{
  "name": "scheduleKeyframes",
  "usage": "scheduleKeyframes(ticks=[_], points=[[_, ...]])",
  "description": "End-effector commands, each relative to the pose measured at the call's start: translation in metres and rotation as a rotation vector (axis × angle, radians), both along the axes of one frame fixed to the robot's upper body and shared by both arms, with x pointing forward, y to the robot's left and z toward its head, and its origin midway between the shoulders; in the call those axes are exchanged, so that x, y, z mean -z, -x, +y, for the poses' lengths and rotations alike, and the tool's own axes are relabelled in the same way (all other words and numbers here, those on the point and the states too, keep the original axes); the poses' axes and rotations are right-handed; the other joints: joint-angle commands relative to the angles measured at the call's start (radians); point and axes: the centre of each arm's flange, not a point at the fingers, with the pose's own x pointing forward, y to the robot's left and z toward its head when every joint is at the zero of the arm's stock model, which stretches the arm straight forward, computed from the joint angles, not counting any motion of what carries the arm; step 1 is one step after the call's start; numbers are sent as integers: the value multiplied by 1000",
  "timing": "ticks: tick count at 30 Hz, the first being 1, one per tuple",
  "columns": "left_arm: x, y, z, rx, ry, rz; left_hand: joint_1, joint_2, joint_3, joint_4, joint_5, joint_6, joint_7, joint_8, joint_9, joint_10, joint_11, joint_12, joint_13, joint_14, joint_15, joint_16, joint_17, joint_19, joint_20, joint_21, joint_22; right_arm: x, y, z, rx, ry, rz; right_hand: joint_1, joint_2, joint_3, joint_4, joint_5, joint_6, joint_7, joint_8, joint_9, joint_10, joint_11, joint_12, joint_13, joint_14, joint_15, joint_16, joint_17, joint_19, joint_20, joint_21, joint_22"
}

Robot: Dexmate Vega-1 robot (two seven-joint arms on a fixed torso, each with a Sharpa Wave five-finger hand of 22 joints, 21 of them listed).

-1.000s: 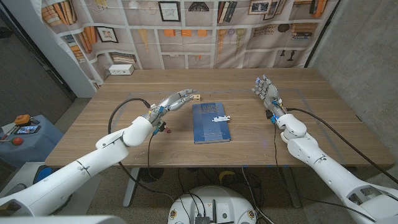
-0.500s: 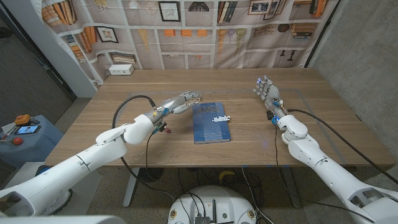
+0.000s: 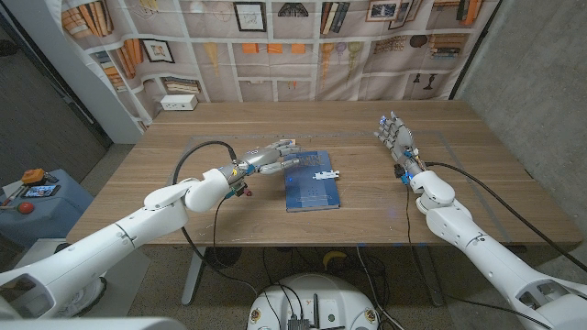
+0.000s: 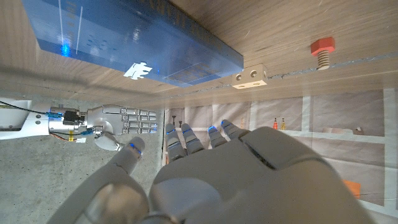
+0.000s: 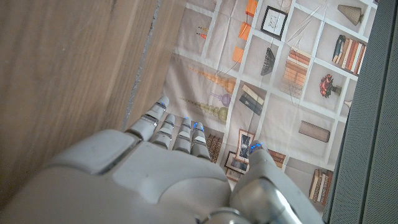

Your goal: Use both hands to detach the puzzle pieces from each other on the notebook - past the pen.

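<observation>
Puzzle pieces, white and joined, lie on the blue notebook near its far right corner, untouched, so the work is at the approach step. Left hand hangs over the notebook's far left corner, fingers spread and holding nothing, reaching toward the pieces from the side. Right hand stands well to the right of the notebook, fingers apart and pointing up, also empty (it looks like it is waiting its turn). From where I stand, the next move calls for the left hand alone to close in on the pieces while the right stays put, before each pinches one piece so they can be pulled apart. A small wooden block sits on the surface just behind the notebook's far left corner, and a red bolt further left.
</observation>
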Motion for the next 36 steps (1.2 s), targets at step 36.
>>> scheduleKeyframes(ticks=[36], points=[[15,-9,-39,13,-352,-11,-7,69,-39,4,6,-165,1,-12,0,-112,2,-4,1,-146,-152,-5,3,-183,-145,3,4,7,11,-6,13,-13,-15,2,14,4,-11,2,9,-1,4,2,-1,-6,7,3,-9,1,11,-6,0,2,4,3]])
